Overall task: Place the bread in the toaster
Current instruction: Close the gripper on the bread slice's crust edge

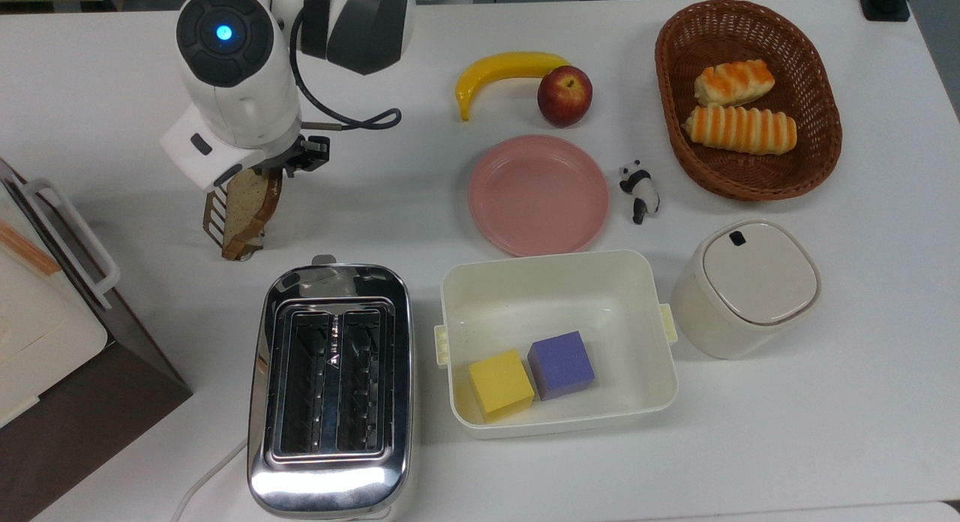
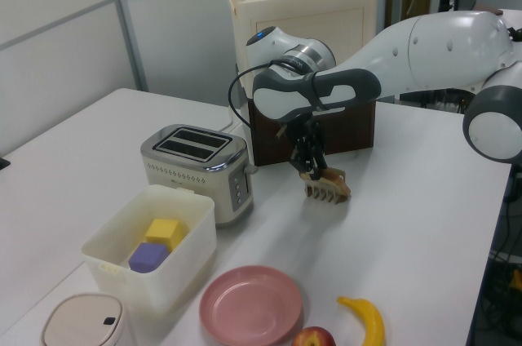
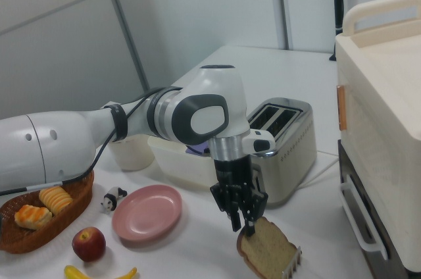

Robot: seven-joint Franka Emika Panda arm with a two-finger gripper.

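A tan slice of bread (image 1: 244,207) with a brown crust leans upright in a small brown rack (image 1: 213,207) on the white table, at the top view's left. My gripper (image 3: 243,225) points down at the slice's rounded top edge (image 3: 266,249), fingers open, one fingertip (image 3: 250,228) touching or nearly touching the crust. The left view shows the gripper (image 2: 308,170) right over the bread (image 2: 328,176). The chrome two-slot toaster (image 1: 330,387) stands just below the rack in the top view, slots empty and facing up; it also appears in the left view (image 2: 196,158) and in the right view (image 3: 283,141).
A white-and-brown box appliance (image 1: 45,334) with a handle stands at the top view's left edge. Beside the toaster, a white bin (image 1: 555,258) holds a yellow and a purple cube. A pink plate (image 1: 538,194), banana (image 1: 502,70), apple (image 1: 564,94), panda figure (image 1: 639,190), bread basket (image 1: 825,132) and lidded pot (image 1: 750,286) lie to the right.
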